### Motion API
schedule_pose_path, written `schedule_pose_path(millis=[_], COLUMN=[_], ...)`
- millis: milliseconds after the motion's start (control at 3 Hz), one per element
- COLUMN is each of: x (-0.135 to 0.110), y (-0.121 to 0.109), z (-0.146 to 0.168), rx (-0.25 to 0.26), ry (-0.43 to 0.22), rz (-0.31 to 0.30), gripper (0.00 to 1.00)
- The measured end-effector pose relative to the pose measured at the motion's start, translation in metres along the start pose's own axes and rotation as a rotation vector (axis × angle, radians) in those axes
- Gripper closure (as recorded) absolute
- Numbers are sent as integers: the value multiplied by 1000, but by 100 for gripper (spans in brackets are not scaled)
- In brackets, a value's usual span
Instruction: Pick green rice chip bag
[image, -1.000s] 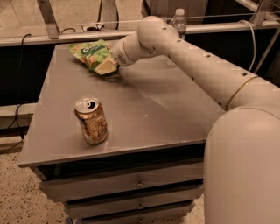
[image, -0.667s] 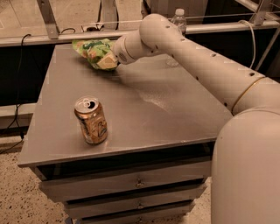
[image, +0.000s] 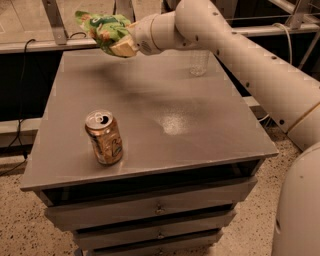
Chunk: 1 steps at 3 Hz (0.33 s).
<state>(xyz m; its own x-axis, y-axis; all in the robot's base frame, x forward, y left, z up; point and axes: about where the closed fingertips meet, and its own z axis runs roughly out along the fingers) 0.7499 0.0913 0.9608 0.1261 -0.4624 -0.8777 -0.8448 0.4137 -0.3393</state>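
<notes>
The green rice chip bag (image: 102, 29) is bright green and crinkly with tan chip pictures. It hangs in the air above the far left part of the grey table top (image: 170, 100). My gripper (image: 122, 46) is shut on the bag's right end and holds it clear of the table. The white arm (image: 240, 55) reaches in from the right.
An orange-gold drink can (image: 104, 137) stands upright near the table's front left. The bottom of a clear plastic water bottle (image: 198, 62) stands at the far right, partly behind the arm. Drawers (image: 150, 210) sit under the top. A rail (image: 30, 46) runs behind.
The gripper has lifted the green bag off the far left of the table top; it now hangs in the air. The can has not moved.
</notes>
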Motion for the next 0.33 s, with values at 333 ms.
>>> schedule_pose_path(millis=[333], x=[1], y=[3], z=[4], rx=[-7], ry=[4], rz=[-2], gripper=[100])
